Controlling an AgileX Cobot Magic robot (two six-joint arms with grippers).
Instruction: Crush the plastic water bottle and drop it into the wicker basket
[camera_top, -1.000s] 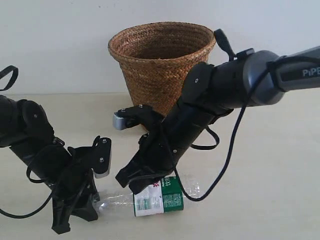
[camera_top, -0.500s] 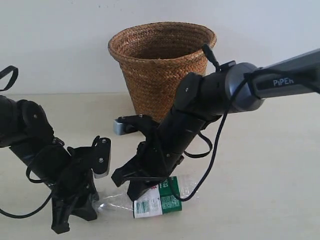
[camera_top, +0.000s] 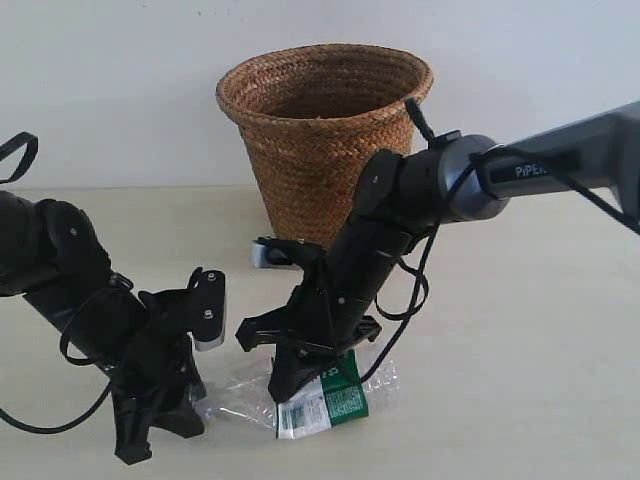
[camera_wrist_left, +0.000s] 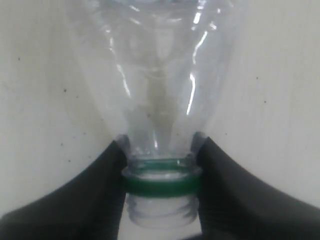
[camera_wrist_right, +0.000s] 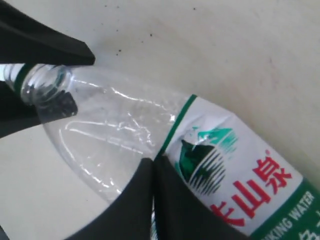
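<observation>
The plastic water bottle (camera_top: 335, 402) lies on its side on the table in front of the wicker basket (camera_top: 325, 75); its clear body looks creased. My left gripper (camera_wrist_left: 161, 175) is shut on the bottle (camera_wrist_left: 160, 75) at the neck, on the green ring; no cap shows on the threads. In the exterior view the left gripper (camera_top: 192, 408) sits at the bottle's left end. My right gripper (camera_wrist_right: 152, 165), fingers shut together, presses its tip onto the bottle (camera_wrist_right: 235, 165) at the label's edge. In the exterior view the right gripper (camera_top: 287, 385) points steeply down onto the bottle's middle.
The basket stands upright at the back, behind the right arm (camera_top: 420, 195), its mouth open. The left arm (camera_top: 60, 270) rests low at the left. A pale wall closes the back of the table (camera_top: 540, 360).
The right arm has swung steeper and pushed its shut gripper down onto the bottle, which now looks flatter and more crumpled. The left gripper has kept its hold on the neck.
</observation>
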